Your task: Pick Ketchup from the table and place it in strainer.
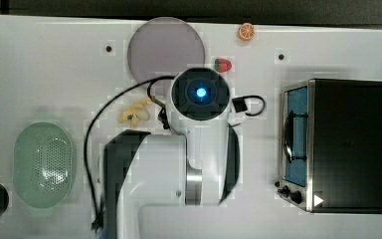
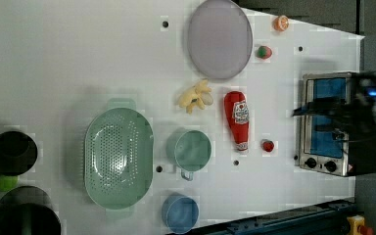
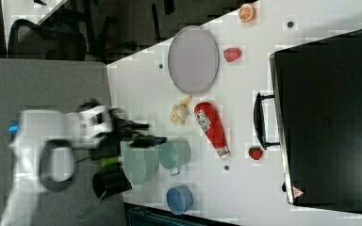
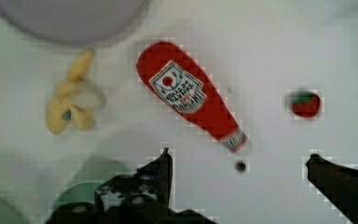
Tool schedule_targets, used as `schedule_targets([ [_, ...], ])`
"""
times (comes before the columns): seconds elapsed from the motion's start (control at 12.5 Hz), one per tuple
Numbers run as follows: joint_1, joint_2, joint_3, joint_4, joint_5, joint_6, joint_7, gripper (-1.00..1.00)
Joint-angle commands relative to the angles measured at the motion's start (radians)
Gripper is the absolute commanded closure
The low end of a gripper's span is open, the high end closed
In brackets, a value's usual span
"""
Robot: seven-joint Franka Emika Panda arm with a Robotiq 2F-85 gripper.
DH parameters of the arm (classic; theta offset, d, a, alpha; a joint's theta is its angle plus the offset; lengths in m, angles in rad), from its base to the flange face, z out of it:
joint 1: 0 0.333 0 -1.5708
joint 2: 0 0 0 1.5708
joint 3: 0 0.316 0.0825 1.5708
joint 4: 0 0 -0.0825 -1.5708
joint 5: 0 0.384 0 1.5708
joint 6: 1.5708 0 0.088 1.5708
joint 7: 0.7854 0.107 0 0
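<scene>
- From the wrist view I see the gripper [image 4: 237, 161] spread wide and holding nothing, its fingers [image 4: 165, 163] flanking a bare patch just past the ketchup's [image 4: 191, 95] cap.
- In the left view, the ketchup [image 2: 238, 120] lies flat on the bench [image 2: 78, 58] between the banana [image 2: 196, 96] and a strawberry [image 2: 268, 145]; the strainer [image 2: 118, 157] sits well apart, beyond the green cup [image 2: 192, 150].
- In the top view the arm [image 1: 199, 129] covers the bottle.

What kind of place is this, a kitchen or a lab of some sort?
Most likely a robot test bench made up like a play kitchen: a white table bears toy food such as a ketchup bottle, a strainer and a small oven, with the robot arm above.
</scene>
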Motion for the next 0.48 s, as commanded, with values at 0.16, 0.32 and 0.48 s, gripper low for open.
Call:
schedule_targets([
  [0.16, 0.001, 0.054, 0.008, -0.103, -0.002, 0.214, -0.436, -1.0],
  [0.32, 0.001, 0.086, 0.012, -0.162, -0.002, 0.336, -0.56, -1.0],
  [0.48, 0.001, 0.123, 0.012, -0.212, -0.002, 0.443, -0.577, -1.0],
])
